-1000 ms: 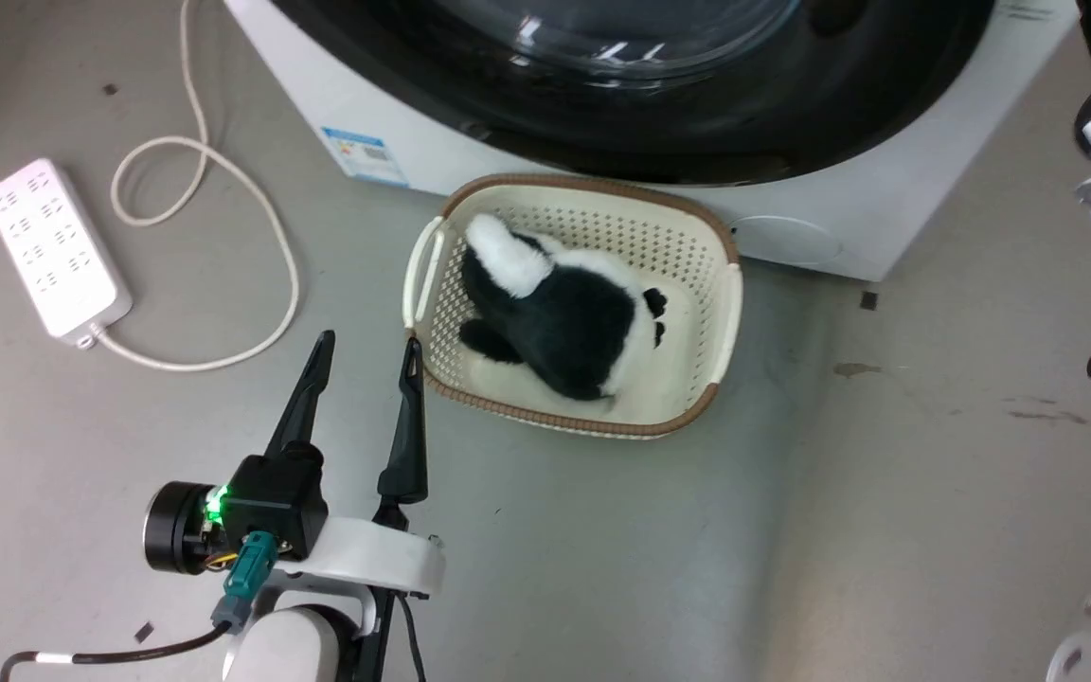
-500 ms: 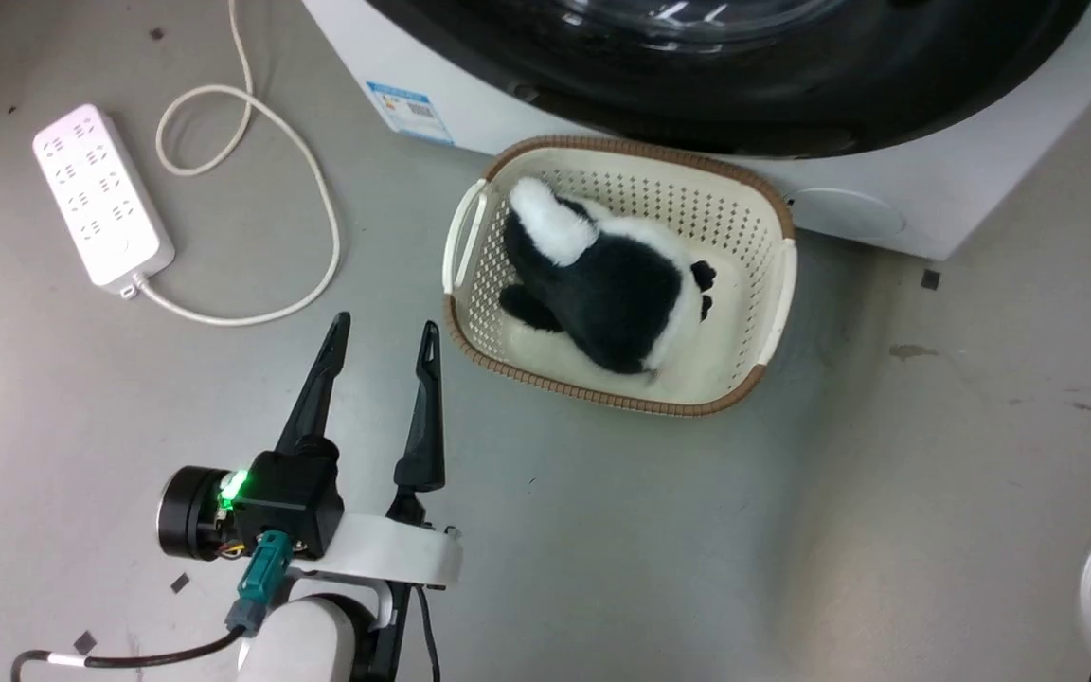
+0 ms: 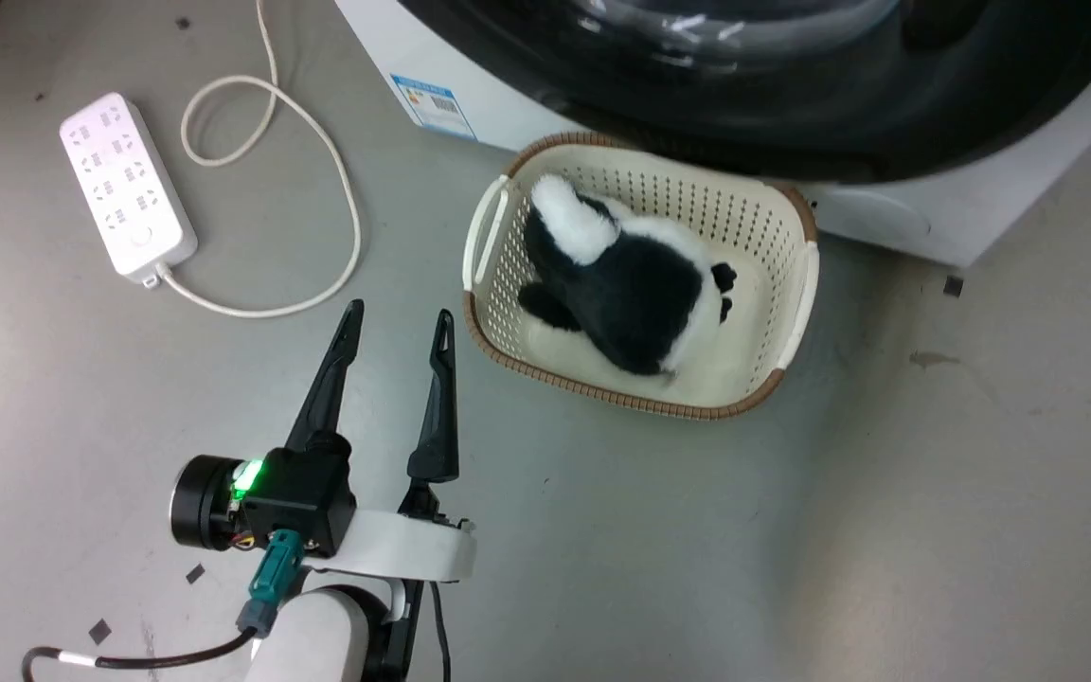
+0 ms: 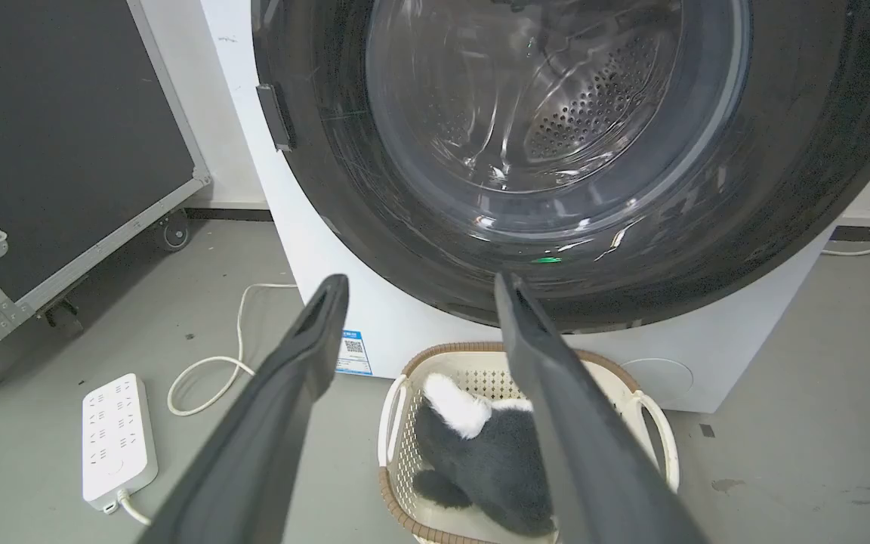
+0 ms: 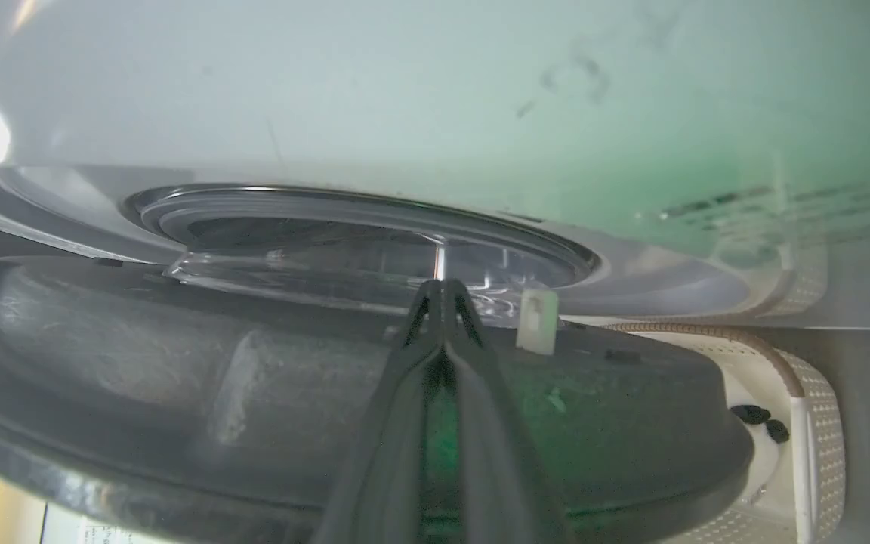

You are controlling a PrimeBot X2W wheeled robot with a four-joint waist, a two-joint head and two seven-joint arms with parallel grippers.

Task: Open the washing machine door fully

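Farthest to the left of the basket (image 3: 796, 303), one black case (image 4: 65, 113) on wheels is seen in the left wrist view. Nearer to the basket, well apart from its left side, one white power strip (image 3: 127, 186) lies on the grey floor (image 3: 602, 568), and one pale cord (image 3: 337, 189) is looped from it. At the basket's lower left, close to its rim but apart from it, the left hand (image 3: 400, 310) is held with its two dark fingers (image 3: 332, 379) spread wide, holding nothing. The one cream perforated basket, edged in brown, is set on the floor, and one black-and-white plush toy (image 3: 635, 284) lies inside it. Directly behind the basket stands one white washing machine (image 3: 962, 223). The washing machine door (image 3: 792, 123), one glossy black disc with a clear domed window, is seen above the basket's far rim, with one small tab (image 4: 276, 117) on its left edge. In the right wrist view the door's dark inner face is seen standing off the machine's white front, so the door is ajar. The right hand (image 5: 441, 287) is shown with its two fingers pressed together, gripping nothing, their tips by the base of the glass dome (image 5: 314, 276), beside one small white tab (image 5: 537, 321); contact cannot be told.
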